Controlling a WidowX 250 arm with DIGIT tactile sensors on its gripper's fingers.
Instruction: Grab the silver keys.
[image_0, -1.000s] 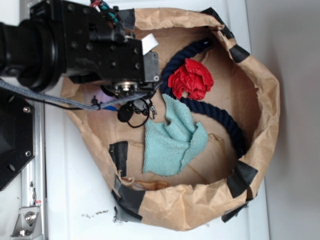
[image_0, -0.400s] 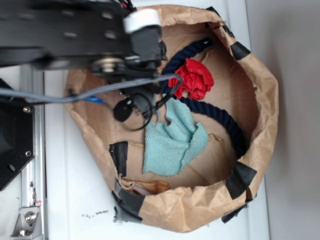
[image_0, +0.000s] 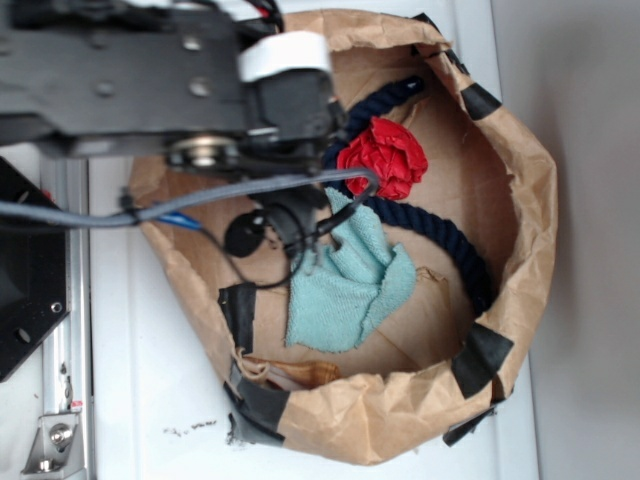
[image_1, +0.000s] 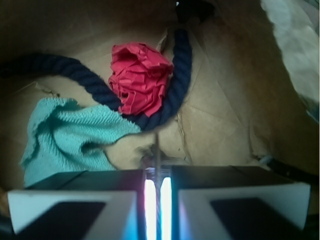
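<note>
The gripper (image_1: 156, 187) is seen with its jaws drawn nearly together, only a thin bright slit left between them, in which a thin metal piece stands; whether this belongs to the silver keys cannot be told. The keys themselves cannot be made out in either view. Beyond the gripper lie the teal cloth (image_0: 345, 290), touching the navy rope (image_0: 440, 235), and the crumpled red paper (image_0: 385, 158) beside that rope, all within the paper bag (image_0: 530, 200).

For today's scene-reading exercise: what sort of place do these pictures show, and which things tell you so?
Probably a robot lab test bench: a taped brown paper bag on a white surface holds practice items, a navy rope, crumpled red paper and teal towel, under the gripper.
</note>
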